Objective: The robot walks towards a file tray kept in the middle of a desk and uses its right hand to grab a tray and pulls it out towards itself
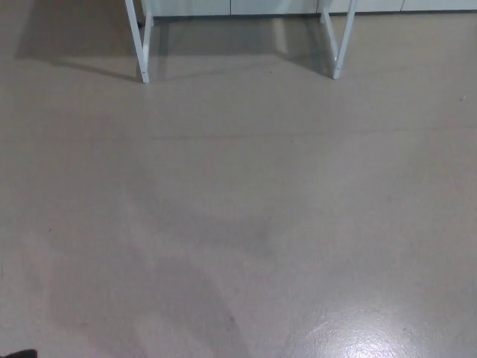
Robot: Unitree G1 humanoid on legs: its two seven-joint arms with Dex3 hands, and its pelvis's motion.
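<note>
The head view looks down at a grey floor (238, 209). At the top stand the white legs of a desk: one pair at the left (140, 45), another at the right (339, 45). The desk top and the file tray are out of frame. Neither of my hands shows. A small black shape (19, 353) sits at the bottom left corner; what it is cannot be told.
Behind the desk legs runs a pale wall base or cabinet front (238, 7). The desk casts a shadow on the floor at the top left. A bright light reflection lies at the bottom right (365, 343).
</note>
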